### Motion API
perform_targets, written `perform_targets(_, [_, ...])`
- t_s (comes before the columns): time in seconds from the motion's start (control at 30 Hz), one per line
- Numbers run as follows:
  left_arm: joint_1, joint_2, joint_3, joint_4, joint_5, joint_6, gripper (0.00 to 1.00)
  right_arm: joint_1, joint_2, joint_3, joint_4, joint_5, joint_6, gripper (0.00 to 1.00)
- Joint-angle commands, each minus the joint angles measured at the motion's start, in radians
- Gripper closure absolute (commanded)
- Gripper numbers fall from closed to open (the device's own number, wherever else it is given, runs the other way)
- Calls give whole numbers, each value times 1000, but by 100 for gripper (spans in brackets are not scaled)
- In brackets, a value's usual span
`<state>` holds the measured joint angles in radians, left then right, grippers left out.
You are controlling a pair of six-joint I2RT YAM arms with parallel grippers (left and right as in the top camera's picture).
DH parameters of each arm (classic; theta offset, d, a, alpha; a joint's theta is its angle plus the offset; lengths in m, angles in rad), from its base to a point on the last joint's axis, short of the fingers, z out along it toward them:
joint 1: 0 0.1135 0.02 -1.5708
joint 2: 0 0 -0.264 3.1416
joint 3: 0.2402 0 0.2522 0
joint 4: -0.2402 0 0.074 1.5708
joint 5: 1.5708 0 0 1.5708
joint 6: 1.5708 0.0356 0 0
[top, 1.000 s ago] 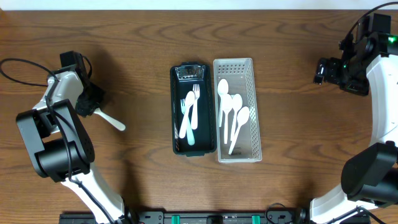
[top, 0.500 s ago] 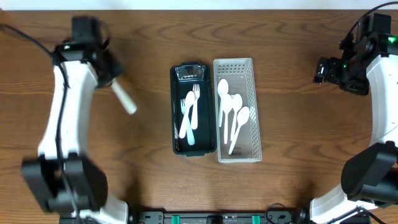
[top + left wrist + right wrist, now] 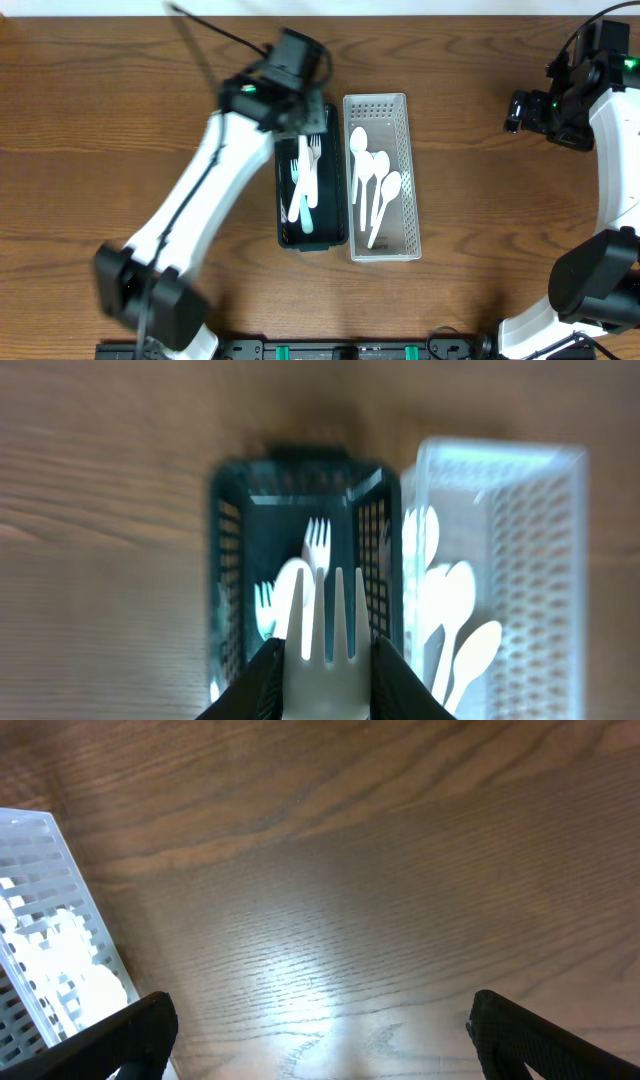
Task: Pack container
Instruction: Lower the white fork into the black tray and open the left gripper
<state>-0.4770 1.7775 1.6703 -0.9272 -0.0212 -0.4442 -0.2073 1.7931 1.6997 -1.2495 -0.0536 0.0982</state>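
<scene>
Overhead: the black perforated plastic basket [image 3: 281, 215] holds white plastic forks [image 3: 304, 190], and the white perforated plastic basket [image 3: 411, 215] touching it holds white plastic spoons [image 3: 372, 180].
Left wrist: the left gripper [image 3: 327, 657] pinches another white plastic fork [image 3: 325, 678] above the black basket, not yet dropped.
Right wrist: the right gripper [image 3: 320, 1020] is spread and empty, well apart from the black basket.

Robotics lab bench, not a home: 2 robot arms, left arm [image 3: 195, 190] & right arm [image 3: 615, 150], fixed by a black rail [image 3: 330, 352] at the edge of a wood-grain table [image 3: 480, 260]. Loose cable [image 3: 215, 32]. Dark bin [image 3: 281, 200] & white bin [image 3: 408, 150] w/ plastic cutlery.
</scene>
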Motion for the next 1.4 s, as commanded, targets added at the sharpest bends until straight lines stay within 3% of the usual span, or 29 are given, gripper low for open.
perform_targets(0.0, [-8, 112, -15, -6, -2, 22, 85, -2, 9, 5, 3, -3, -2, 4])
perform_targets(0.2, [-4, 268, -15, 6, -1, 23, 83, -2, 9, 5, 4, -3, -7, 4])
perform_targets(0.27, [-4, 296, -15, 5, -1, 22, 61, -2, 9, 5, 4, 0, -14, 4])
perform_targets(0.37, [-4, 304, -15, 5, -1, 25, 53, -2, 9, 5, 5, 2, -33, 4])
perform_targets(0.57, [-4, 216, 43, 0, -33, 146, 41, 5, 9, 5, 49, -3, -98, 5])
perform_targets(0.8, [41, 18, 58, 26, -265, 205, 1, 107, 4, 6, 255, -3, -122, 1])
perform_targets(1.03, [270, -64, 58, 172, -343, 218, 2, 255, 16, 6, 640, 0, -122, 1])
perform_targets(1.17, [403, -45, 53, 300, -343, 341, 2, 282, 18, 6, 833, 1, -122, 1])
perform_targets(1.27, [475, -34, 50, 299, -335, 425, 2, 276, 18, 6, 860, 8, -123, 1])
perform_targets(1.37, [525, -35, 50, 245, -327, 437, 2, 254, 18, 5, 784, 48, -122, 1])
